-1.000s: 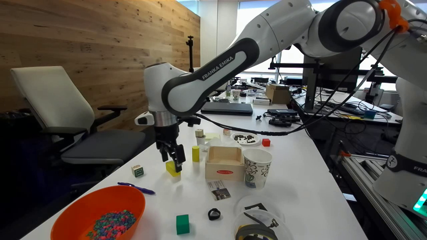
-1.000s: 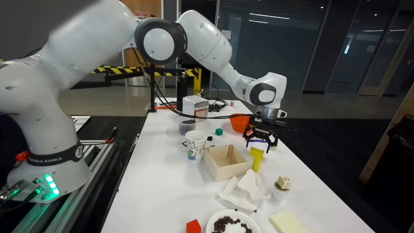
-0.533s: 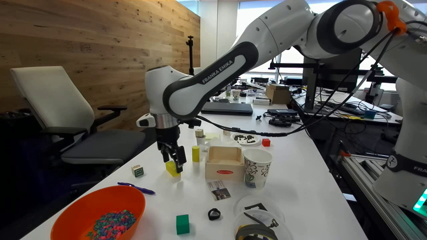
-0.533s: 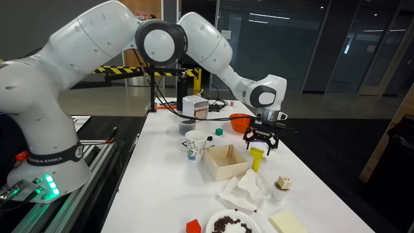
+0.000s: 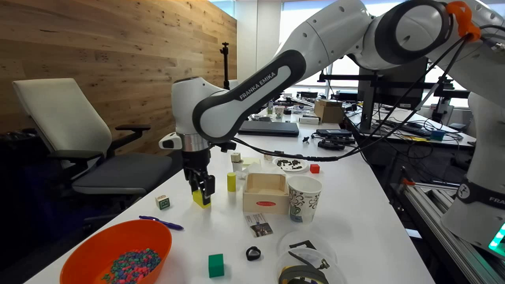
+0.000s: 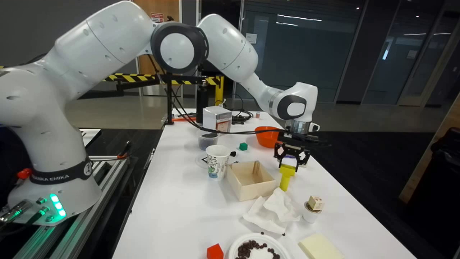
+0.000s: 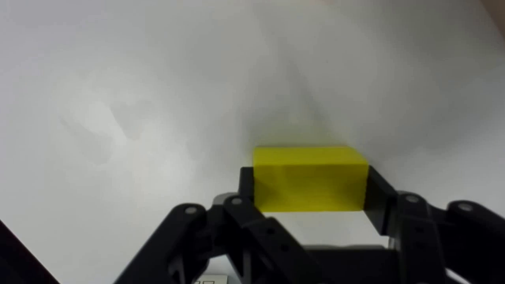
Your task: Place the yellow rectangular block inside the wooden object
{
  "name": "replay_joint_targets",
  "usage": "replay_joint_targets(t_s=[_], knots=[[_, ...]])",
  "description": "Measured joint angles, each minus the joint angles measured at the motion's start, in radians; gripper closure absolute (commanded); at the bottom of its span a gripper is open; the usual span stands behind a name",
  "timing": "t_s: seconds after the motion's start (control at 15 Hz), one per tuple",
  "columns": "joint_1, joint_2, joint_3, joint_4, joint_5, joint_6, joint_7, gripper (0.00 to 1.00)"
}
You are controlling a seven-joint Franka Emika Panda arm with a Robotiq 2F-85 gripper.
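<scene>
Though outside the wooden box (image 6: pixel 257 190) — yellow block (image 7: pixel 309 181) tight between the gripper's (image 7: pixel 310 188) fingers (image 7: pixel 246 183).

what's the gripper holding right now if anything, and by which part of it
The gripper holds the yellow rectangular block by its two opposite ends, closed across its longer dimension in the wrist view.

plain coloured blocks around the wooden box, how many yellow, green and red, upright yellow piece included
Yellow: 2 (yellow rectangular block between the fingers; upright yellow piece)
Green: 1 (green block)
Red: 1 (red block)
Total: 4
</scene>
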Motion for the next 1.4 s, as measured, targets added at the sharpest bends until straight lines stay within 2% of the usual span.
replay_joint_targets(t_s=[0.27,0.53,1.07,1.4], knots=[[0.005,-0.014,0.003,-0.002,-0.015,0.018,-0.001,0.59],[-0.010,-0.112,0.033,-0.073,-0.012,-0.015,-0.034,0.59],[-0.041,-0.384,0.057,-0.330,-0.001,-0.310,-0.063,0.59],[-0.064,-0.467,0.056,-0.459,0.038,-0.349,-0.062,0.59]])
